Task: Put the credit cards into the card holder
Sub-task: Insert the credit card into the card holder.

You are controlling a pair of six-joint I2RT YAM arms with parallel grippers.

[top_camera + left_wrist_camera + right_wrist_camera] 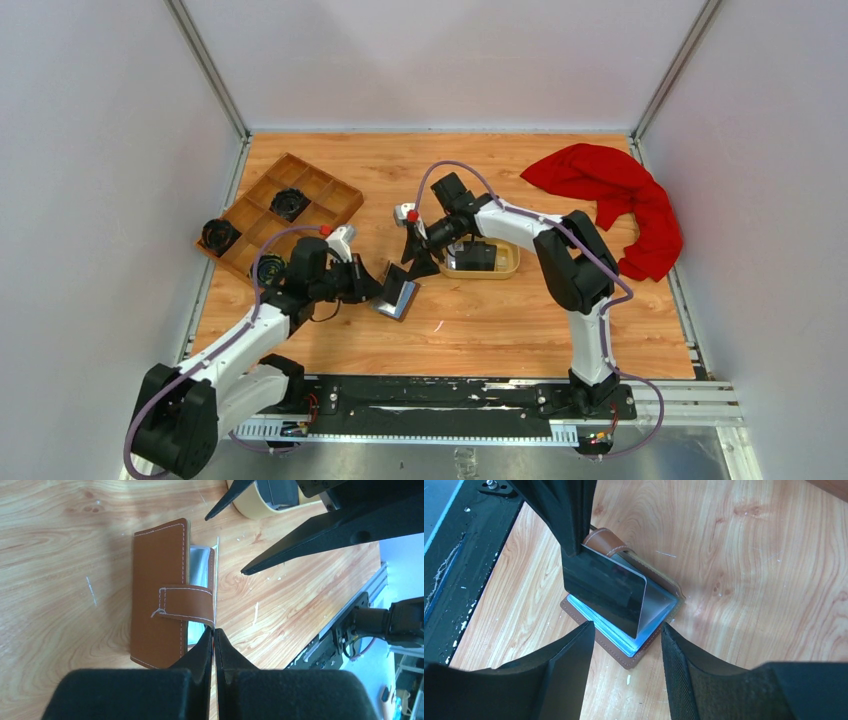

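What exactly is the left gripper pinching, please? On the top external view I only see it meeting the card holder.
Observer: The left gripper is shut on the thin edge of a dark card.
Operator: Thanks. Is the holder lying open?
Observer: Yes; the right wrist view shows that card held above the bluish pockets beneath it.
Operator: And is the other arm carrying a card?
Observer: No; the right gripper is open, with nothing between its fingers, poised over the holder's edge.
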